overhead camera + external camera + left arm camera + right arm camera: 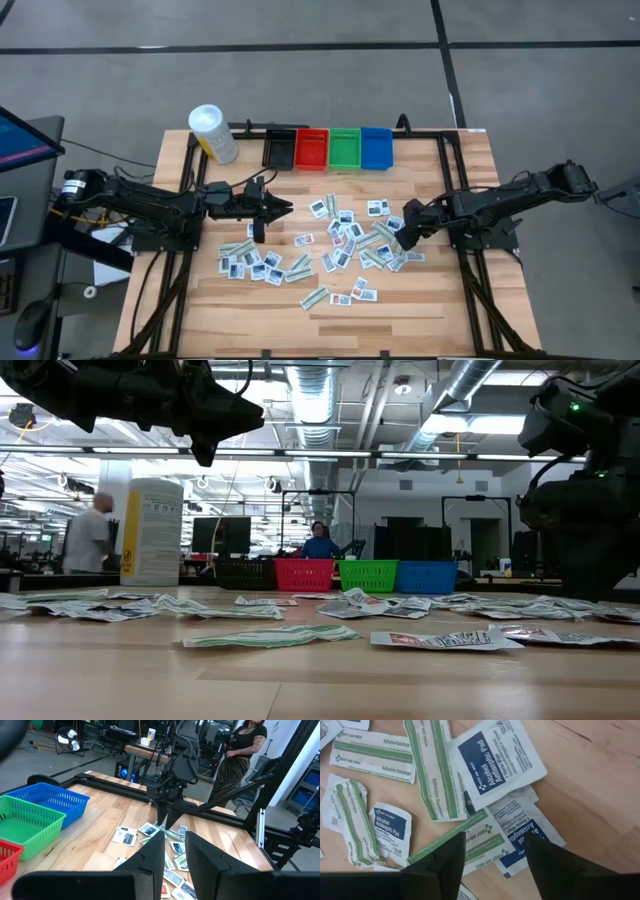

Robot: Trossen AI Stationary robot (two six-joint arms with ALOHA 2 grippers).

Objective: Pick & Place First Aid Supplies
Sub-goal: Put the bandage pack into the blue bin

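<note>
The right gripper [492, 851] hung low over the right-hand part of the packet pile, its two dark fingers [440, 862] spread apart with nothing between them, their tips just above a green-striped strip [465, 840] and a blue-printed antiseptic pad [522, 840]. Directly ahead of those tips lay a larger alcohol pad [495, 762], overlapping a long adhesive bandage strip [432, 775]. In the high view the same gripper [405, 232] stood over the eastern cluster of first aid packets [340, 240], which spread across the middle of the wooden table [440, 300] in dozens, some squarish and white, some long and pale green.

The left gripper [283, 208] was held above the table, at the left edge of the pile and clear of it; its fingers [200, 857] stood partly apart and held nothing.

Along the far edge of the table sat four bins in a row: black [279, 148], red [311, 148], green [344, 148] and blue [376, 148]. A white canister with a yellow patch on its label stood left of the black bin. Beyond the table, people [88, 535] appeared in the room.
</note>
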